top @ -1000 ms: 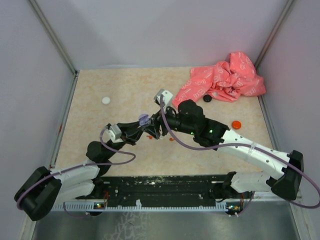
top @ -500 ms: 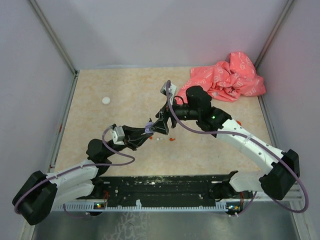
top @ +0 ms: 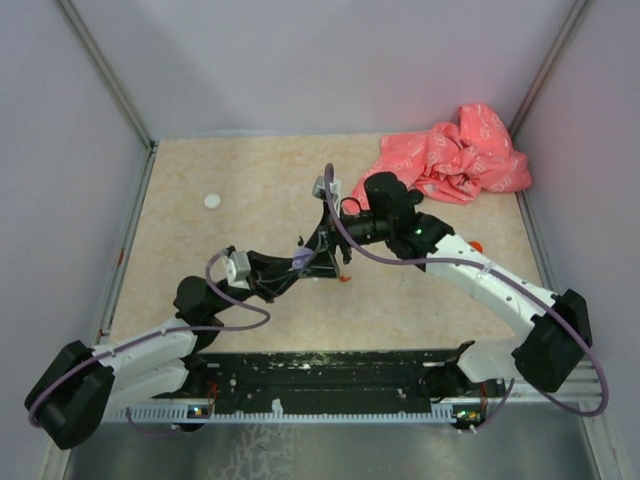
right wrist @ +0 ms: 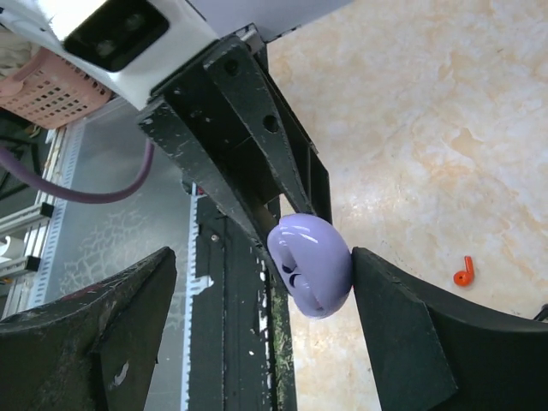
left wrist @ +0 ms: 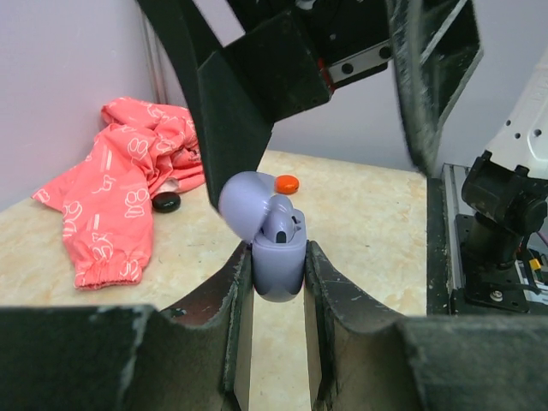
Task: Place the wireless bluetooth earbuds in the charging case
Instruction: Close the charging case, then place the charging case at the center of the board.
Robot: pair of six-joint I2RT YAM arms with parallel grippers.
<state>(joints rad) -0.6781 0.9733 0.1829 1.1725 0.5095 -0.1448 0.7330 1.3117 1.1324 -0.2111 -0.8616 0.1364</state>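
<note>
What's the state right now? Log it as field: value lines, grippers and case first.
left gripper: shut on charging case, purple, lid open
right gripper: open, straddling the case
loose earbud: red, lying on table
other items: pink cloth, white disc

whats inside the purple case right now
In the open purple charging case, one purple earbud appears seated. The rest of the interior is hidden by the lid and the left gripper.
</note>
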